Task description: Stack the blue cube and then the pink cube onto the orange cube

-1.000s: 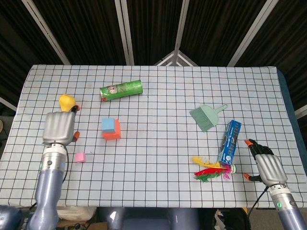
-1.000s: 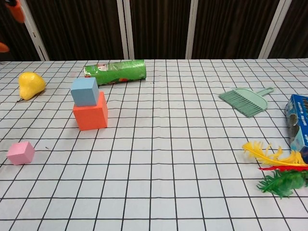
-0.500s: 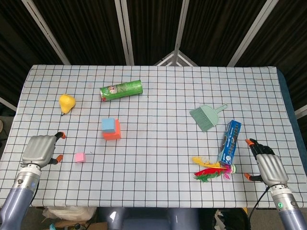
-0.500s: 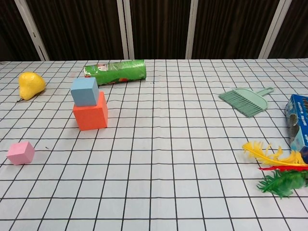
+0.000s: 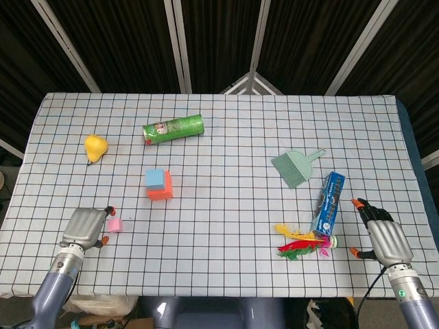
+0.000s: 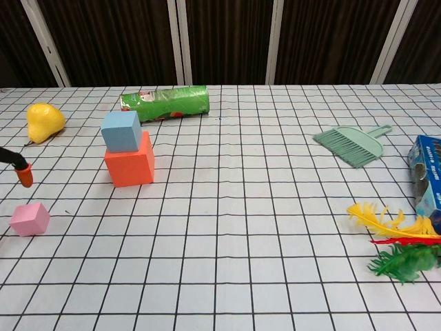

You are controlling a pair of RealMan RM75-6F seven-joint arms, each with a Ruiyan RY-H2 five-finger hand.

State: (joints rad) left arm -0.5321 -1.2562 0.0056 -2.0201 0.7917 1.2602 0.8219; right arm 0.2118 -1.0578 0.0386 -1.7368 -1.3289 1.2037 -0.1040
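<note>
The blue cube (image 5: 156,179) (image 6: 121,130) sits on top of the orange cube (image 5: 163,193) (image 6: 129,164) left of the table's middle. Nearer the front left, the small pink cube (image 5: 115,224) (image 6: 29,218) lies on the cloth. My left hand (image 5: 86,227) is just left of the pink cube, fingers apart and holding nothing. The chest view catches only one orange fingertip (image 6: 24,176) of it, above the pink cube. My right hand (image 5: 381,236) rests open at the front right edge, beside the blue box.
A green can (image 5: 173,129) lies behind the stack and a yellow pear (image 5: 95,146) sits at the far left. On the right are a green hand brush (image 5: 295,166), a blue box (image 5: 330,201) and a feathered shuttlecock (image 5: 302,243).
My left hand dropped from beside the pear toward the front left edge, then shifted right to the pink cube. The cubes and the right hand have not moved.
</note>
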